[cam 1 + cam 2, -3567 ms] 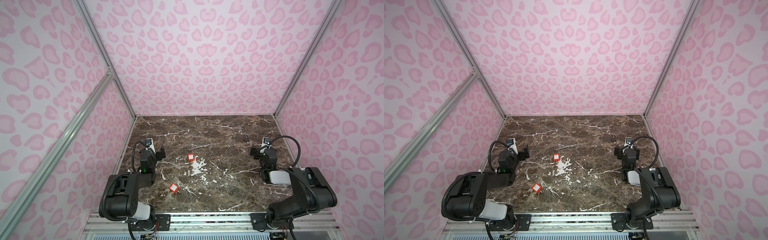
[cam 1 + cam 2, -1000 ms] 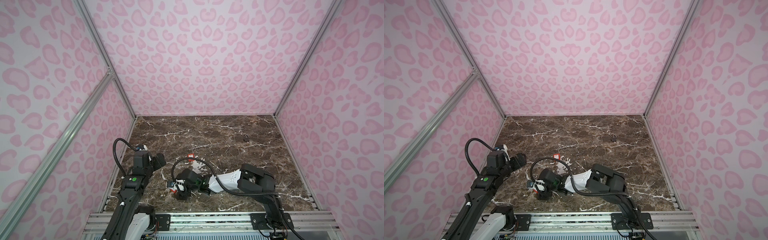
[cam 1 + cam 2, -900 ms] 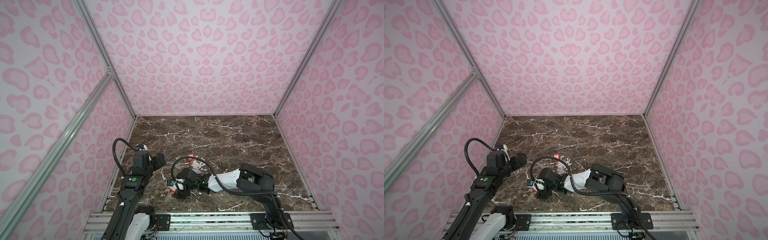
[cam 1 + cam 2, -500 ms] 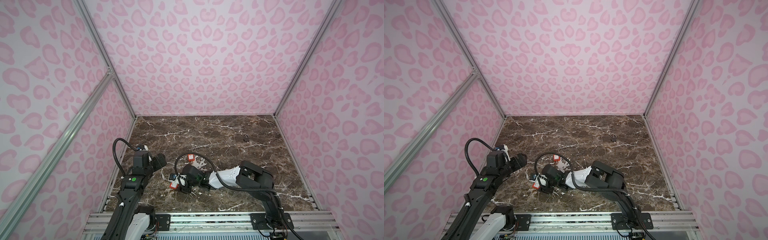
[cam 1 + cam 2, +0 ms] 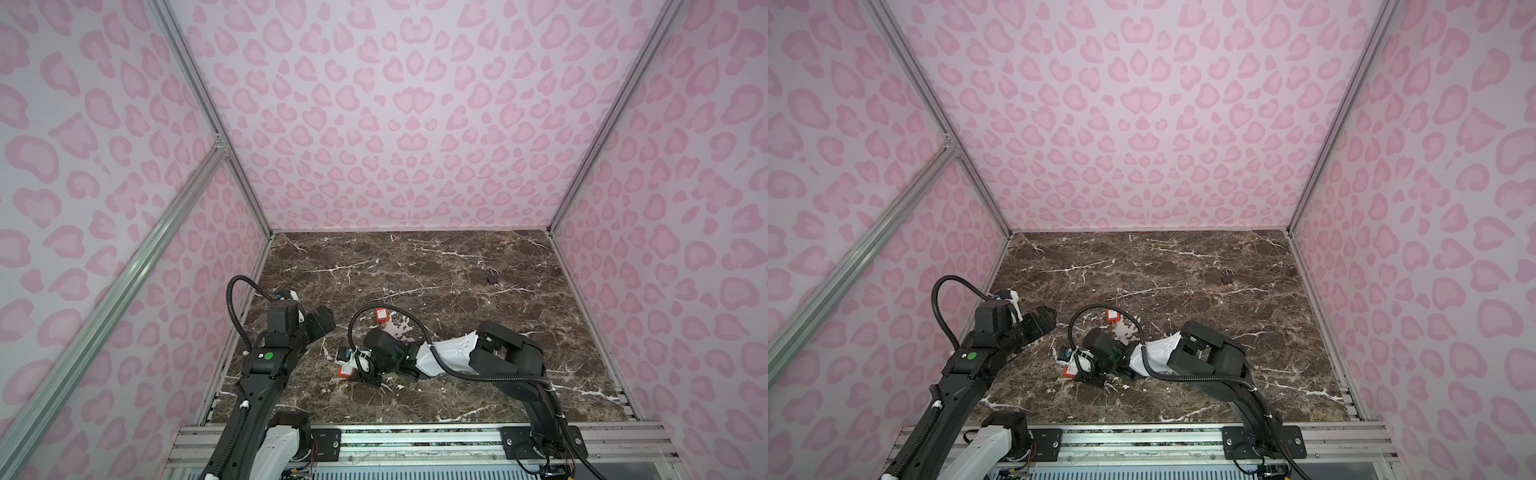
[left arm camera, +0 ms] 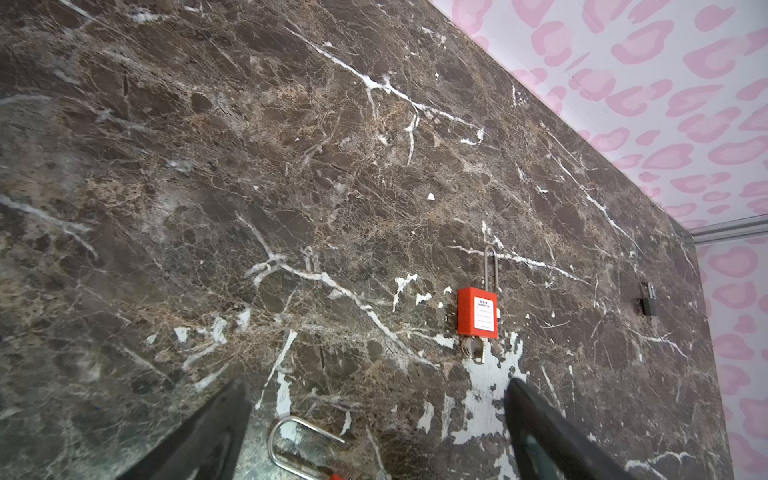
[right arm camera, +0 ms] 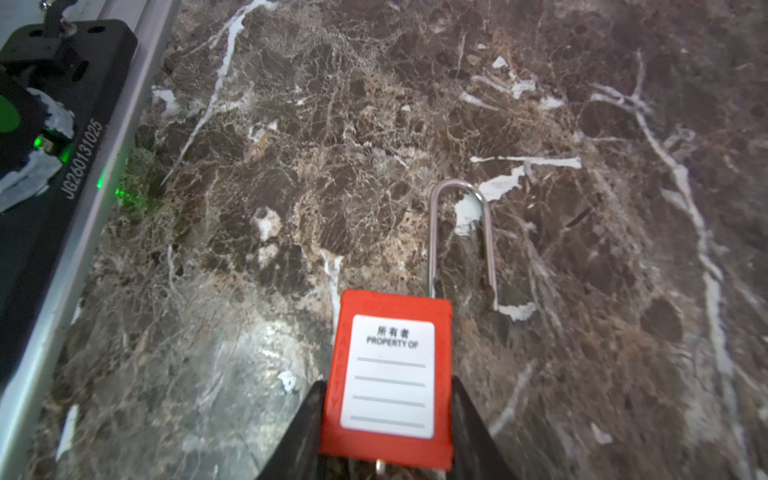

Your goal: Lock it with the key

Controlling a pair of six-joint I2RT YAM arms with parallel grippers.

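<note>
Roughly by size, the brown marble bench (image 5: 436, 266) comes first, and everything else is placed from the front padlock (image 7: 390, 374), a red one with a white "PROPERTY OF" label. The right arm (image 5: 451, 353) stretches low over the bench and reaches across the middle to that padlock. The left arm (image 5: 270, 361) stands up on the other side of it.

The right claw (image 7: 386, 384) is closed around the front padlock's body, with a black finger pressed against each side. I cannot tell whether the body is lifted off the marble. One leg of its steel shackle (image 7: 459, 232) enters the body and the other ends free just beside it.

The left claw (image 6: 376, 382) hangs near the front padlock with its fingers spread wide and nothing between them.

A rear padlock (image 5: 381, 316), also red, lies beyond the front padlock, towards the back wall. A key (image 6: 478, 353) hangs from its underside. Well away from the front padlock, towards the right arm's back corner, sits a small dark padlock (image 5: 493, 277).
</note>
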